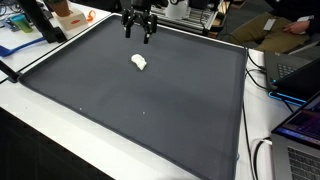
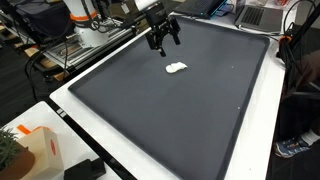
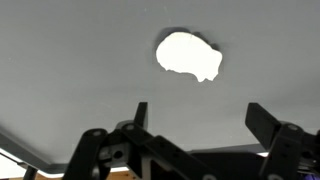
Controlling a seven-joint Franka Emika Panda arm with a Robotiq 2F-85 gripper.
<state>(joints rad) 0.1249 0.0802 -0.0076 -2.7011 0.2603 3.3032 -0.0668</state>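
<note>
We see our hand (image 1: 139,35) hanging above a dark mat (image 1: 150,115) that covers the white tabletop (image 1: 30,115), close to one edge of the mat. Its fingers are spread wide and hold nothing. A small white lump (image 1: 139,62) lies on the mat near the hand, not touching it. In the wrist view the lump sits beyond the gap between the two fingers.

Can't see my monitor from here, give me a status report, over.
Gripper open, empty, above the mat. White lump lies on it, untouched. Nothing between them.
</note>
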